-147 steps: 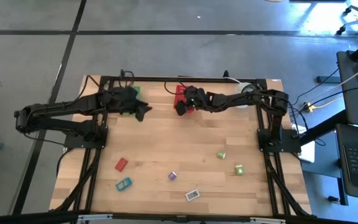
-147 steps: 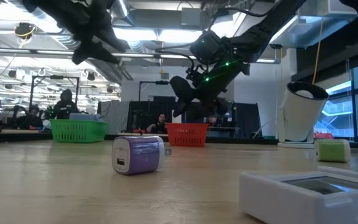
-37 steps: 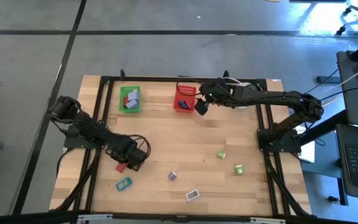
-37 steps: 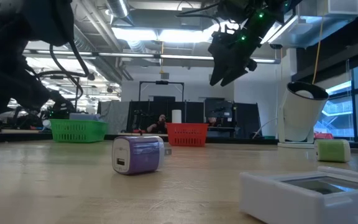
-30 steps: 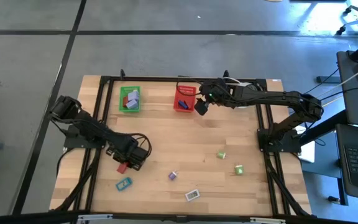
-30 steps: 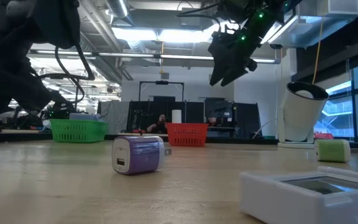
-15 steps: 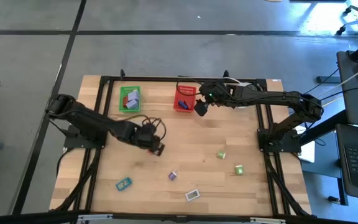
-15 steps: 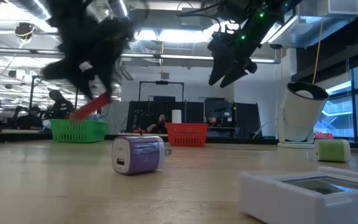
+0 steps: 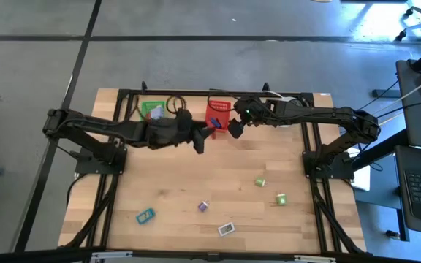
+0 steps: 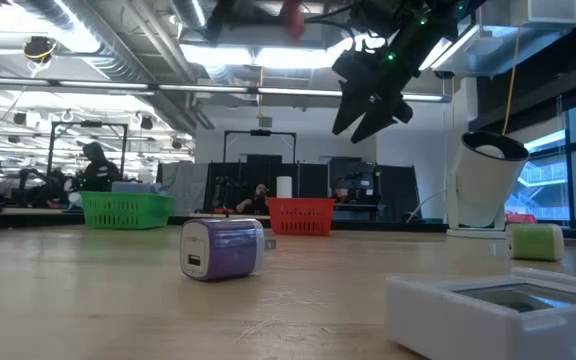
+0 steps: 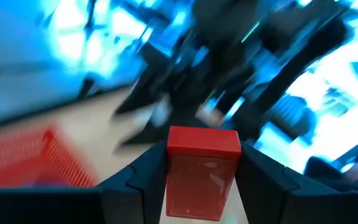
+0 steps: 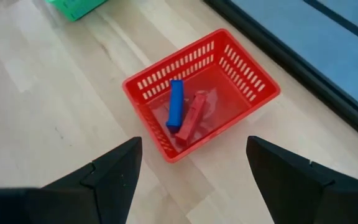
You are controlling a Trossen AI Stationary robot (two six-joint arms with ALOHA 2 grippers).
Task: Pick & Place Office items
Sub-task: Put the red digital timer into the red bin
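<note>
**Red block held near the red basket**

While my left tool [image 9: 202, 139] hangs above the tabletop [image 9: 232, 172] just beside the red basket [image 9: 217, 115], it is clamped narrow on a red block [image 11: 202, 171], which stands upright between my fingers [image 11: 138, 177] in the left wrist view. From above, that block shows at my left fingertips, and my own arm covers part of the green basket [image 9: 150, 109]. At table height only a red smear shows at the upper edge, with the arm blurred around it.

My right tool [image 9: 234, 126] waits with its fingers spread wide, over the basket's far side. Its wrist view looks down on a blue piece [image 12: 176, 103] and a red piece [image 12: 191, 116] lying in the basket.

Loose on the tabletop are a purple block [image 10: 222, 248], two green blocks [image 9: 260, 181] [image 9: 281, 199], a teal piece [image 9: 145, 215] and a white flat piece [image 9: 226, 229]; the last is cut off by the frame at table height. What fills the green basket I cannot make out.
</note>
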